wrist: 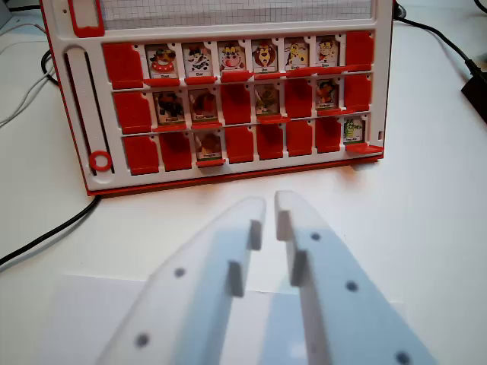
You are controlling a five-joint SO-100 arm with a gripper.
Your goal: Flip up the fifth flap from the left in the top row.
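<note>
Wrist view obs. I see the game board (228, 99), red/white, standing on the white counter (426, 220); all locs given rel. to the board. Top row: leftmost flap down (plain red), next six show animal pics, last on the wrist view's right down. Fifth flap from left (264, 55) shows a lion pic w/ red lip at its base, i.e. already raised, approx. centre of top row. Mid row: mix of pics and red panels; bottom row mostly red, pics visible at 3rd and last cells. Red ring slider (100, 161) at board's lower-left slot. Fingers (269, 207) white, in front of board on the near side, not touching it; narrow gap between tips, holding nothing. Black cables (46, 228) beside board, both sides.
</note>
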